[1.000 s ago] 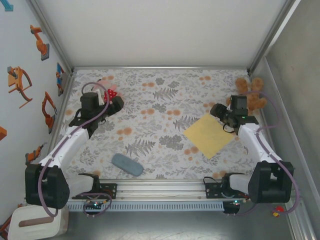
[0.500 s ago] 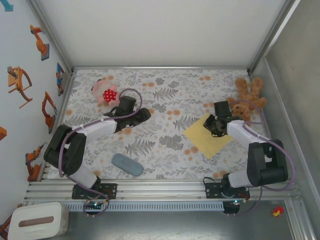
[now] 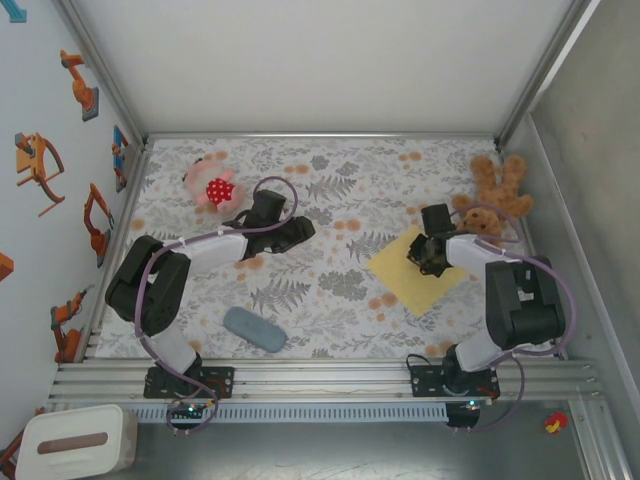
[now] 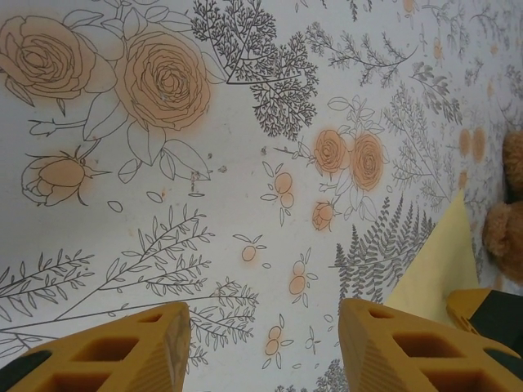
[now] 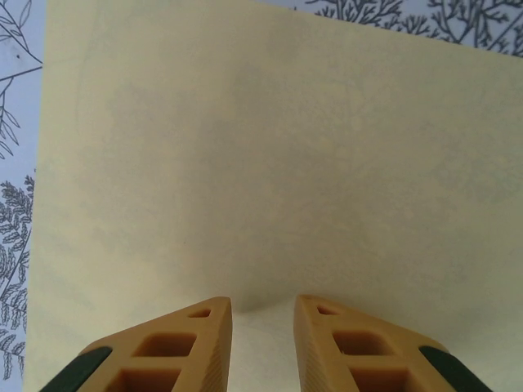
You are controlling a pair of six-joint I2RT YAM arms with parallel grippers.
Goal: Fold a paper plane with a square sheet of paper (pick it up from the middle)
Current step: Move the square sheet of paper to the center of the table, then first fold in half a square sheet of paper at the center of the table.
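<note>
The square sheet of paper lies flat and yellow on the flowered cloth at the right; in the right wrist view the sheet spreads under the camera. My right gripper is down on its middle. The right gripper is open by a narrow gap, its tips on the paper, with a slight pale hump of paper between them. My left gripper reaches over the middle of the cloth, left of the sheet. The left gripper is open with only cloth between its fingers, and the sheet's corner shows to its right.
A brown teddy bear lies at the back right, close behind the right gripper. A pink toy sits at the back left. A grey-blue pad lies near the front. Walls close in the table on three sides.
The left arm swung from the back left out toward the middle of the cloth. The right gripper moved from beside the bear down onto the sheet. Both pairs of jaws narrowed.
</note>
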